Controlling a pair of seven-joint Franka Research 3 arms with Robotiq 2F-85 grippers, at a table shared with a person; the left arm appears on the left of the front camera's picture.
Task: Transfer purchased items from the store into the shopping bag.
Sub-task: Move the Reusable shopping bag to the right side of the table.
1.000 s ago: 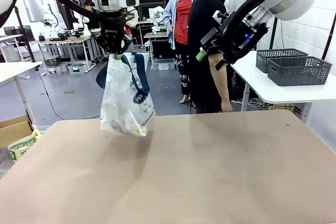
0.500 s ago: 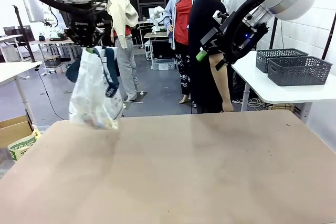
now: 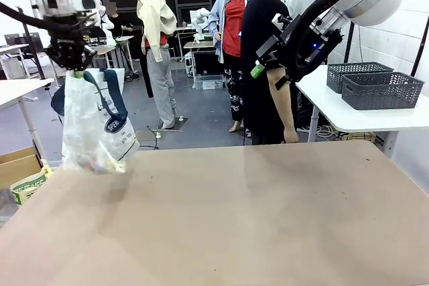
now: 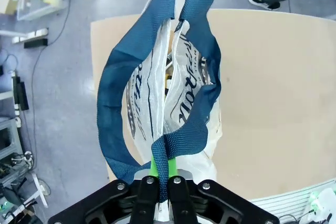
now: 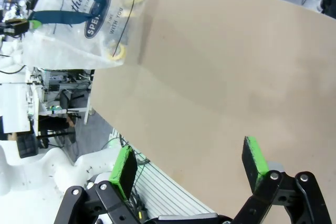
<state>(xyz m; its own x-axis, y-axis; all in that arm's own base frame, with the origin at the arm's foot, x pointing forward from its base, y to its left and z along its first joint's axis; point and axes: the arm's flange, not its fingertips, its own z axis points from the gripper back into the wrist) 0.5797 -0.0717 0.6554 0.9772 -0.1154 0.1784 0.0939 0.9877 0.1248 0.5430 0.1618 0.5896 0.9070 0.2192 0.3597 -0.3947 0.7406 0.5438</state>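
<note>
We read this as the closing stage of the transfer — the tall translucent plastic shopping bag with dark navy handles already carries small colourful packaged goods in its bottom and hangs at the desk's left edge, its base just above or brushing the beige desk; we cannot tell which. The left end effector is pressed together on the bag's navy handle straps; in the left wrist view the green pads pinch the webbing where the two loops meet, and the bag mouth gapes below them.

Further right, the right end effector hangs high over the desk's far side, jaws spread wide and holding nothing; its wrist view looks down on bare desk with the bag at the far corner. Two dark grey openwork plastic baskets sit on a white side table at right.

Next move, in our judgement: set the bag down steadily before letting go, or it may slump and spill.

Against a second ago — the left arm and bag have travelled leftward from near mid-desk to the edge; the right arm is unchanged.
</note>
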